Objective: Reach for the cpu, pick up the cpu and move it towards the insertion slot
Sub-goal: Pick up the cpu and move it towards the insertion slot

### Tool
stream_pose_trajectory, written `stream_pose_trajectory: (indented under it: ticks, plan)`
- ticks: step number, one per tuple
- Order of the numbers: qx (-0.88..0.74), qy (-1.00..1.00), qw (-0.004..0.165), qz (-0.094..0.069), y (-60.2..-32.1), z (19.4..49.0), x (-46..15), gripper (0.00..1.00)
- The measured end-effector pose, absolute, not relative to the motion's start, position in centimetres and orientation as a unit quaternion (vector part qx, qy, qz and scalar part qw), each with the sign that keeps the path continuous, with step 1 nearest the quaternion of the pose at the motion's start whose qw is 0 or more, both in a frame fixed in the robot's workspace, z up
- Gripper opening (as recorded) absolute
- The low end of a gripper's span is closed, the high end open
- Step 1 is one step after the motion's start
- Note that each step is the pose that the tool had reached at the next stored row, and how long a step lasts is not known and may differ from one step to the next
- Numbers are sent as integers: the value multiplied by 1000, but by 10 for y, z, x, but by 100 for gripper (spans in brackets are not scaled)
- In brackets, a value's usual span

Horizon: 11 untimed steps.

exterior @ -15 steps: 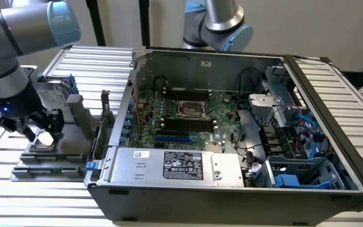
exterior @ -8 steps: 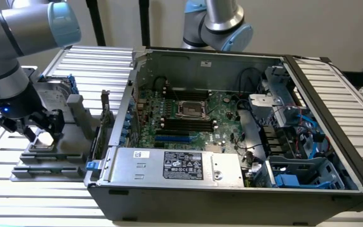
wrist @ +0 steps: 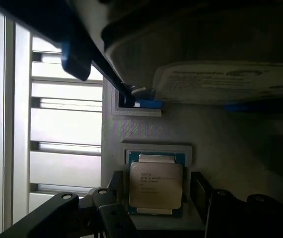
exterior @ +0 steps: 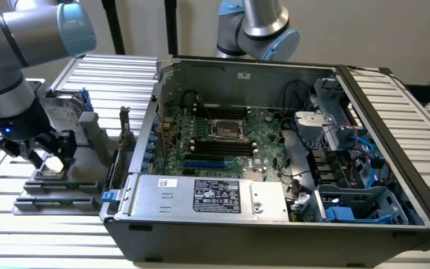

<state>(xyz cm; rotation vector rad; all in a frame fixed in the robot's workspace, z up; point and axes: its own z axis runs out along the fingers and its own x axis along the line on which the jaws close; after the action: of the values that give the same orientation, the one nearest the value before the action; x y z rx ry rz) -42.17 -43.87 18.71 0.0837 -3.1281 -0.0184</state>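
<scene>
The cpu (wrist: 156, 184) is a small square chip with a silvery top, lying flat in a white-rimmed seat of the grey fixture (exterior: 58, 188) at the exterior view's left. My gripper (exterior: 48, 161) is lowered over it and open. One dark finger (wrist: 116, 184) stands on one side of the chip and the other finger (wrist: 199, 191) on the opposite side, each with a narrow gap to the chip's edge. The insertion slot (exterior: 226, 130), a square socket with a shiny metal frame, sits on the motherboard inside the open computer case, far off toward the exterior view's right.
A silver hard drive (wrist: 220, 82) with a blue bracket stands in the fixture just behind the chip. The open case (exterior: 275, 224) holds the power supply (exterior: 215, 196), black memory slots (exterior: 219, 147) and cables. A second arm (exterior: 256, 28) hangs behind the case. The slatted table (exterior: 43, 246) lies around them.
</scene>
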Motion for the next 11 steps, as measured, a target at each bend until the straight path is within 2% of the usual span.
stream_pose_trajectory:
  ticks: [11]
  plan:
    - [26,-1000,7,-4,-438,186,-422,63]
